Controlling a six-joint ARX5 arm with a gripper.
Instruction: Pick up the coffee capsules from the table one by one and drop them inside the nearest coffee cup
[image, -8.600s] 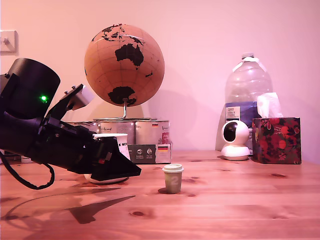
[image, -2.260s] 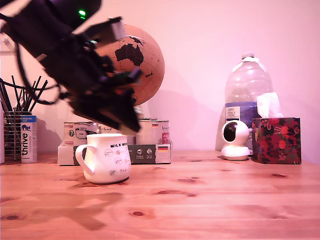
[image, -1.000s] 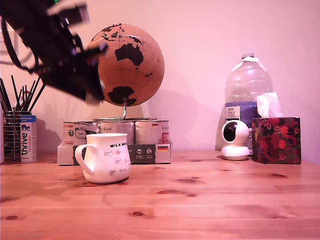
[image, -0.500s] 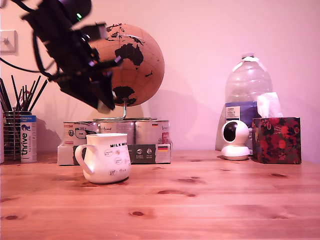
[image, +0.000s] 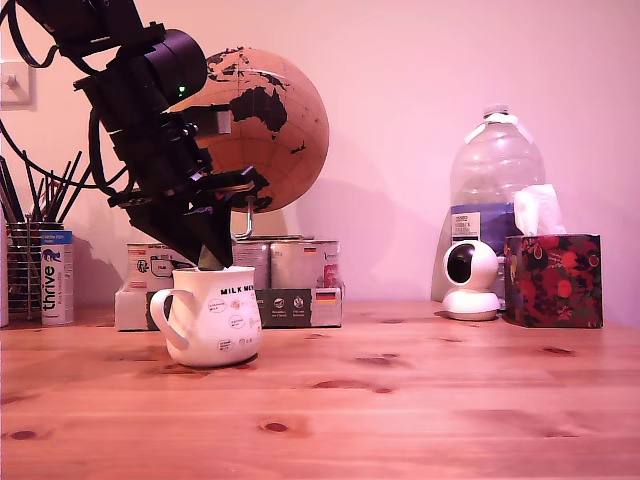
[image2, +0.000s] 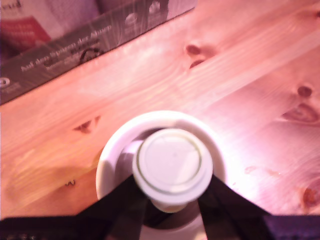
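The white "MILK ME" coffee cup (image: 215, 315) stands on the wooden table (image: 400, 400) toward the exterior view's left. My gripper (image: 212, 258) hangs tip-down just above the cup's rim. It is shut on a coffee capsule (image2: 172, 162), whose pale cream rim faces the wrist camera. The dark fingers (image2: 124, 201) clamp the capsule from both sides. In the wrist view the capsule sits directly over the cup's round opening (image2: 114, 150), slightly above the rim. In the exterior view only a small olive bit of the capsule (image: 207, 260) shows at the fingertips.
Behind the cup stand tins and boxes (image: 290, 275) with a cork globe (image: 260, 130) on top. A white round camera (image: 470, 280), a water bottle (image: 497, 170) and a floral tissue box (image: 553, 280) sit at the exterior view's right. A holder with sticks (image: 28, 260) is at far left.
The capsule that stood on the table to the cup's right is now in my gripper. The arm has swung down from the upper left until its tip is over the cup.
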